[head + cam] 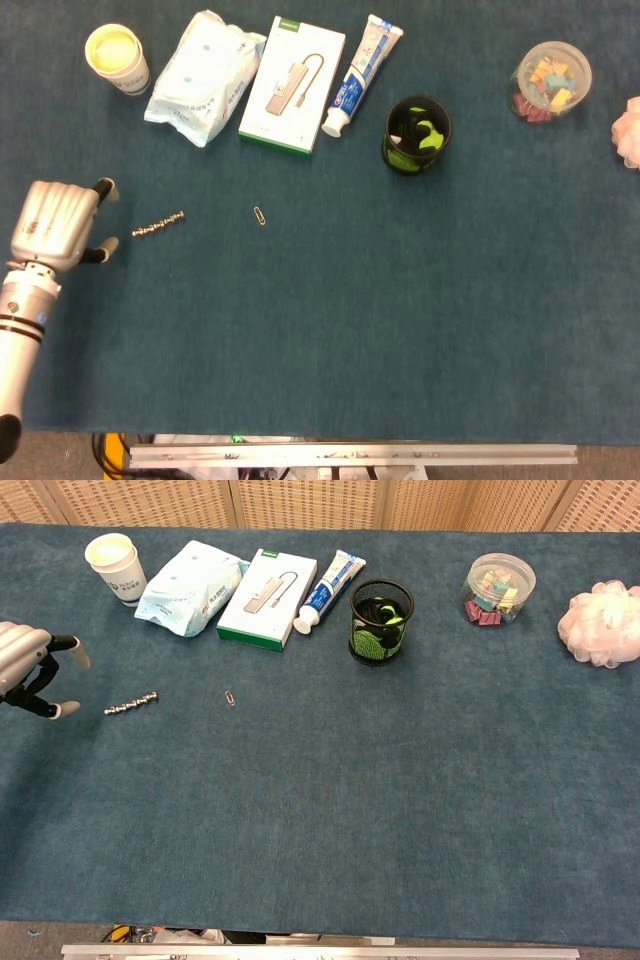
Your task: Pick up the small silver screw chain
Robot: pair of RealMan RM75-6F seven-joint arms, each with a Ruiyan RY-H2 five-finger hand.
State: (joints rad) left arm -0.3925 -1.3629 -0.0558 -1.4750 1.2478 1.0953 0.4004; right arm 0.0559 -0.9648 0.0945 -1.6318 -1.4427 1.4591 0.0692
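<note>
1. Left hand, silver-backed with dark fingers, hangs at the left edge of the dark blue felt tabletop; its fingers are spread apart and hold nothing.
2. Fingertips point toward the small silver screw chain, which lies flat just beside the hand, not touching it, slanting up to the right.
3. From the chest view the same left hand sits just left of the chain, with a gap between them.
4. Right of the chain lies a small metal paper clip.
5. Along the far side stand a white paper cup, a pale blue soft packet, a white flat box with a green edge, a blue-and-white toothpaste tube, a black mesh cup with green items inside, a clear round tub of coloured clips and a pink bath puff.
6. Right hand appears in neither view.
</note>
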